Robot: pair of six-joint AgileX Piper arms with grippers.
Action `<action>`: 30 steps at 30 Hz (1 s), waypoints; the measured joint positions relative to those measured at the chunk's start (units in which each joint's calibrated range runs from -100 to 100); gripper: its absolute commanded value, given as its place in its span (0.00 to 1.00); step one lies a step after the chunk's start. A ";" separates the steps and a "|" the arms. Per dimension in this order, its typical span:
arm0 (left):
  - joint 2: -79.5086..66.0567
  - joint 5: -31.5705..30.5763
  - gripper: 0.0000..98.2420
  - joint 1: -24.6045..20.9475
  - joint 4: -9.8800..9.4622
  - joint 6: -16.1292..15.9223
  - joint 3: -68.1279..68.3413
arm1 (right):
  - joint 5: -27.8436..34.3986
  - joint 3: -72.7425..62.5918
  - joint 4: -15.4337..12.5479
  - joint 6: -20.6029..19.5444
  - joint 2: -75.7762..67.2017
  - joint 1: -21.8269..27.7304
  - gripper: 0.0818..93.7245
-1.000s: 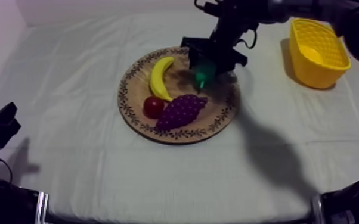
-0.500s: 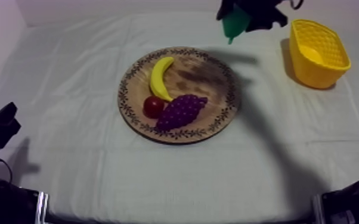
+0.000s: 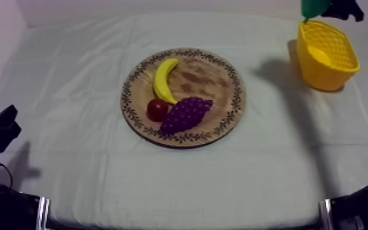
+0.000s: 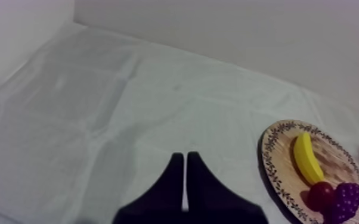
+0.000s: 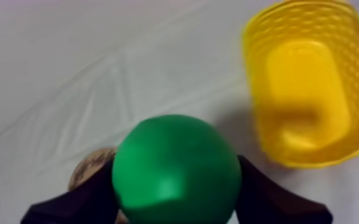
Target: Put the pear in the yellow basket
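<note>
Pear was over the board a second back and is now up in the air right beside the basket, clamped in the right gripper. Carry looks nearly done: shift over the basket, then let go. Left gripper is closed on nothing, low at its side.

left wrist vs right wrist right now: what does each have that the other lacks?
Left wrist, not right: left gripper shut on nothing, banana, small red fruit, grapes. Right wrist, not left: right gripper shut on the pear, with the inside of the yellow basket beside it. Shared: cloth and wooden board, just its edge in the right wrist view.
</note>
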 measured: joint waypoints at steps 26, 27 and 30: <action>0.00 0.00 0.00 0.00 0.00 0.00 0.00 | -4.41 1.43 3.72 -0.84 15.54 10.14 0.65; 0.00 0.00 0.00 0.00 0.00 0.00 0.00 | -4.06 1.43 3.72 -0.84 15.23 10.14 0.64; 0.00 0.00 0.00 0.00 0.00 0.00 0.00 | -2.97 2.01 3.35 -0.45 12.71 10.52 0.62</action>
